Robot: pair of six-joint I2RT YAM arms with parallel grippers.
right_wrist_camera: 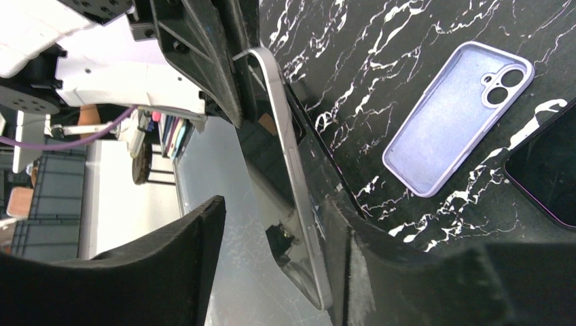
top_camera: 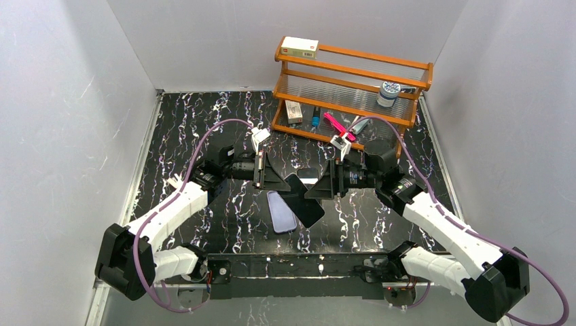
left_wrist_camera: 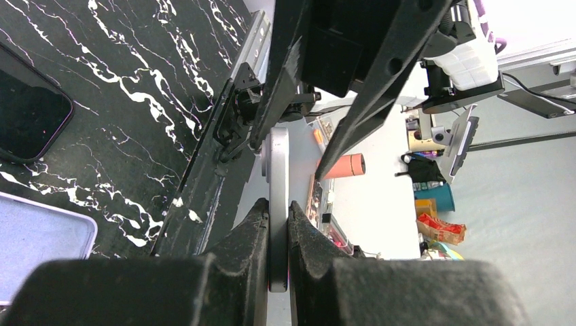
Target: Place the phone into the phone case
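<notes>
2 robot arms meet over the middle of a black marbled desk (top_camera: 190, 122). Between them, a phone (right_wrist_camera: 289, 163) is held up in the air, standing on its thin silver edge and tilted, not lying flat. It hangs well above and beside the phone case (right_wrist_camera: 452, 115), a pale lavender shell that lies flat on the desk, hollow side up, with its camera cut-out showing and nothing inside.

The left hand (left_wrist_camera: 277, 207) is clamped on the phone, 1 finger pressed against each face. The right hand (right_wrist_camera: 272, 204) has its fingers spread wide and straddles the phone. 1 finger sits close beside the phone's back; whether it touches is unclear. The other finger stands well apart from the glass.

This looks like a handover or re-grip, likely so the phone can be turned flat before going into the case.

A 2nd black phone (left_wrist_camera: 27, 109) lies on the desk near the case.
</notes>
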